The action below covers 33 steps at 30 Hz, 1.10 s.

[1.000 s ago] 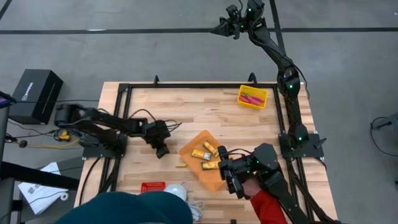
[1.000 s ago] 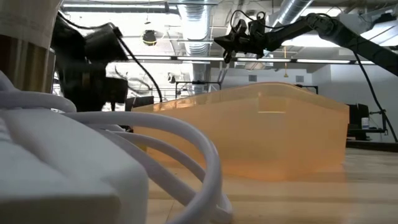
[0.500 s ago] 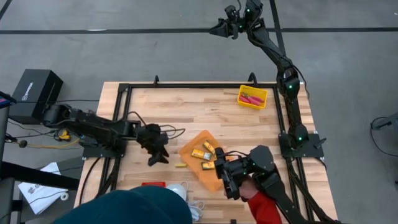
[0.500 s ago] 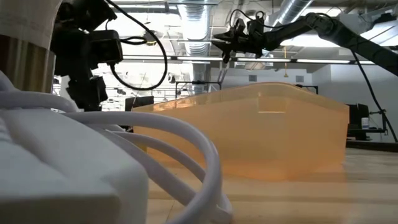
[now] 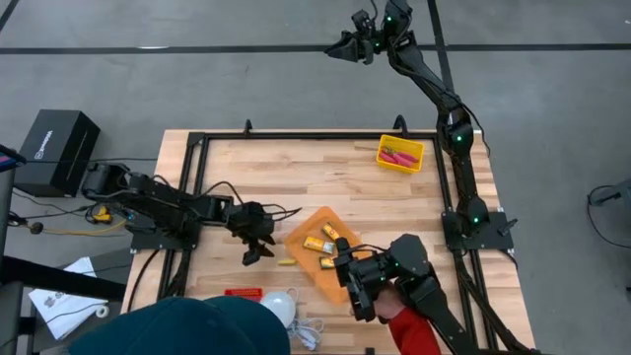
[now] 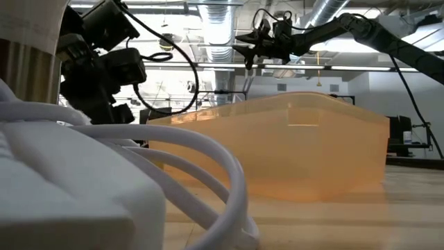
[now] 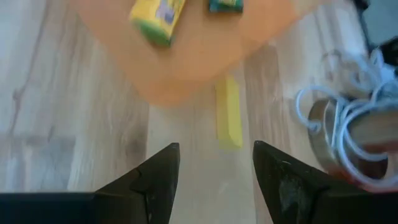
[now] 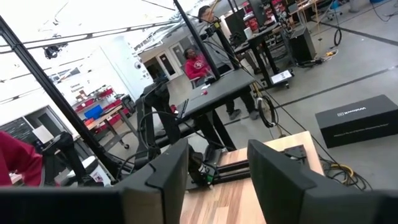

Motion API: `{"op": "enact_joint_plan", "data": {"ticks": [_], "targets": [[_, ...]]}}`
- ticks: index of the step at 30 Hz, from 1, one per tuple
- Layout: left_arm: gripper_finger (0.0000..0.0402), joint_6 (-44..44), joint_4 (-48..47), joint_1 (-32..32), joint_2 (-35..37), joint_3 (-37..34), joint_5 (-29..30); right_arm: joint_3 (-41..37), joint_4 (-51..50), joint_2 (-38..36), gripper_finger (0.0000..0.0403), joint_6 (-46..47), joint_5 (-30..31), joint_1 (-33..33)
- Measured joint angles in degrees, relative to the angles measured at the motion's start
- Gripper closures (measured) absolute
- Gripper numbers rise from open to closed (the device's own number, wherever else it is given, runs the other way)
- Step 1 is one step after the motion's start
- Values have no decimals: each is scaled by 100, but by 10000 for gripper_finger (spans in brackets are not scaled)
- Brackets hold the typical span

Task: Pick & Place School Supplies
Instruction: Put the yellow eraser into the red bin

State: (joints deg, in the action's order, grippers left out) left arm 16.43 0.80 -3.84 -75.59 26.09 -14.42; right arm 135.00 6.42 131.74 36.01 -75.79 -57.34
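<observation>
Now my left pincer (image 5: 258,247), fingers apart, has slid rightward toward the yellow stick (image 5: 287,262) beside the orange tray (image 5: 314,270) at frame centre.

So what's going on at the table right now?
The left tool hovers open just short of a small yellow block lying on the wood beside the orange tray, which already holds three yellow packets. The right tool is open too, raised clear of the table and pointing out into the room. Two pink-handled scissors sit in the yellow bin at the far corner. A person in a red sleeve leans in at the near edge.
</observation>
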Motion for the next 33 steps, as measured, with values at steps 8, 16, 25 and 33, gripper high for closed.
{"op": "enact_joint_plan", "data": {"ticks": [8,16,25,33], "targets": [[201,80,394,-240,-142,7,212,0,-3,0,256,2,0,-5],[204,288,744,-611,-236,9,763,0,-3,0,253,2,-2,-4],[208,513,885,-1066,-391,11,1209,0,-4,0,260,2,-2,4],[209,651,1434,-1274,-1074,7,1253,0,-3,0,260,2,-2,115]]}}
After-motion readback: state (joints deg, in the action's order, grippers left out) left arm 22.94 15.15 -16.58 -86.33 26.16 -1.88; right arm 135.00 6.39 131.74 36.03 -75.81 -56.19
